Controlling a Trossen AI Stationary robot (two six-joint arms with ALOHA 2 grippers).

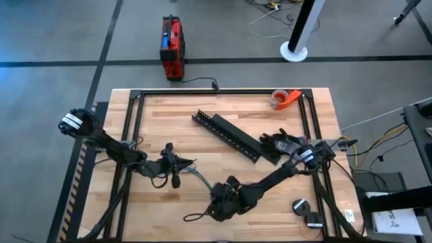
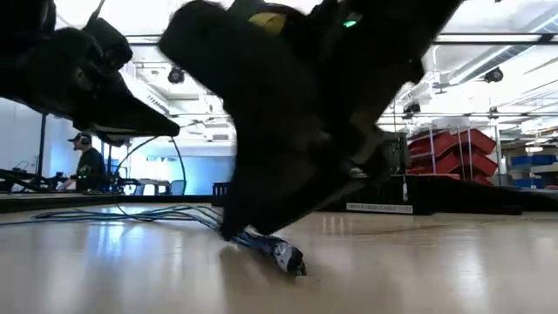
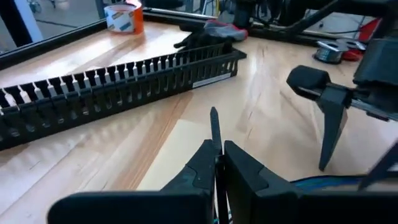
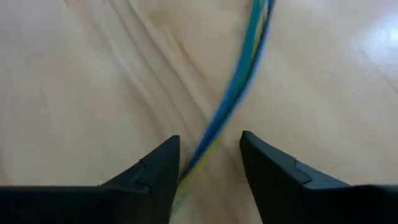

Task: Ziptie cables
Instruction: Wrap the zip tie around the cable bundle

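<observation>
Both arms are working low over the front half of the wooden table. The left gripper is sitting left of centre with its two fingers pinched tight together, and a thin dark strip is sticking up from between them; what that strip is, I cannot tell. The right gripper is reaching down near the front edge, fingers spread apart and straddling the cables, which are running between them along the wood without being squeezed. In the right wrist view the bunch is showing blue and yellow-green strands. From table height, the cables are lying flat on the surface, trailing away toward the left gripper's side, with one end poking out from under the right arm.

Behind the arms, a black slotted rail is lying diagonally across the middle of the table. A roll of tape is sitting at the back edge, and a dark glove is lying just beside the rail's near end. A red box is standing on the floor beyond the table. Far back in the room, a person is standing.
</observation>
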